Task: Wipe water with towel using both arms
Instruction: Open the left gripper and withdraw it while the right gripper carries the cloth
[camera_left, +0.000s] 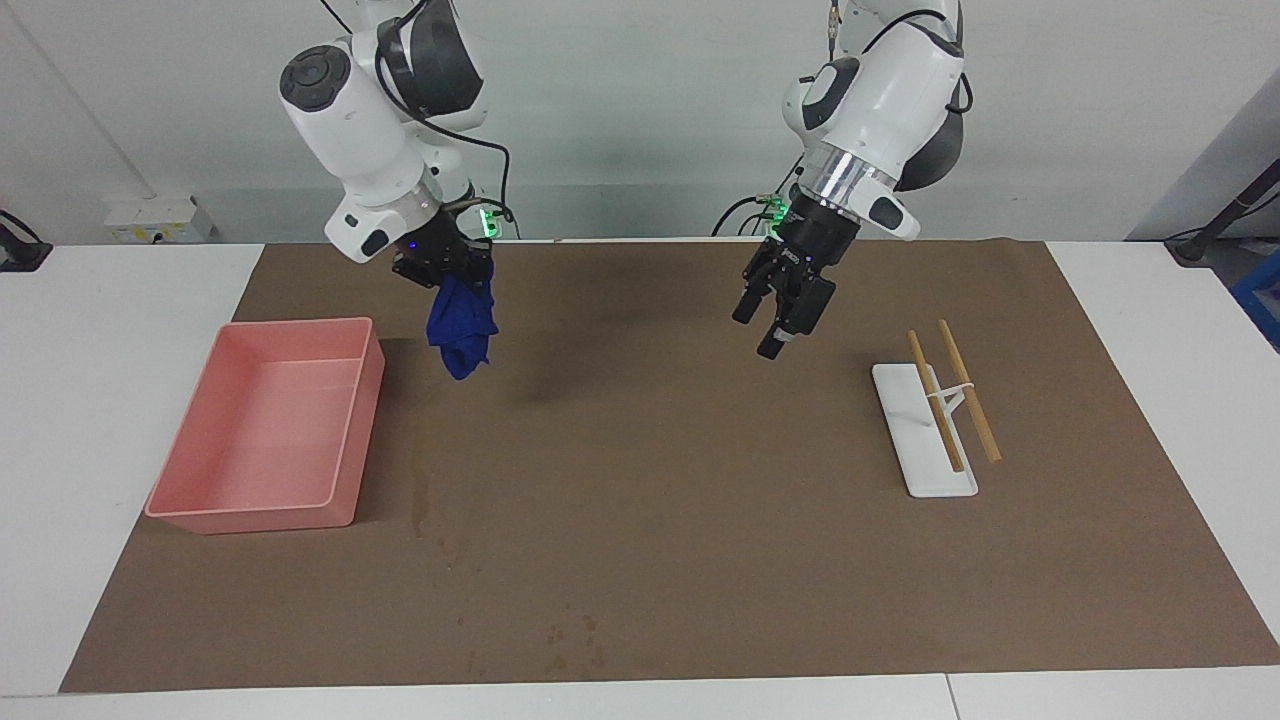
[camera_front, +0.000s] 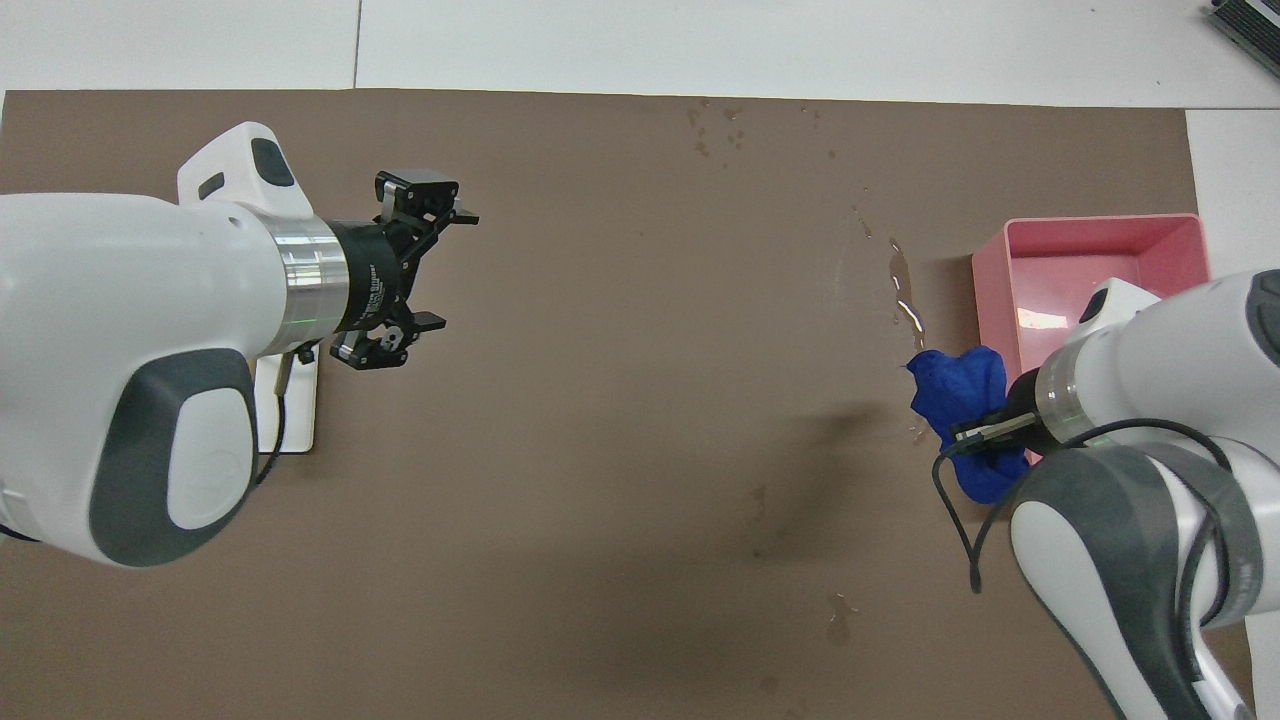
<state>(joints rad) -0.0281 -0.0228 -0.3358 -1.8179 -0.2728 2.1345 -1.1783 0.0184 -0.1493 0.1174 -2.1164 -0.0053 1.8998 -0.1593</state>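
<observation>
Above the mat (camera_left: 700, 560), my right gripper (camera_left: 452, 268) pinches the limp, light towel (camera_left: 461, 338) by one bunched edge; water (camera_left: 420, 480) streaks at its 6 o'clock; my left gripper (camera_left: 778, 318) hangs spread, waiting.

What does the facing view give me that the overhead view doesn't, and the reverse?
Only the facing view shows the chopsticks on their white rest, with the blue towel hanging clear above the mat. Only the overhead view shows the water glinting as a streak beside the pink bin. Both show the right gripper holding the towel and the left gripper open, empty.
</observation>
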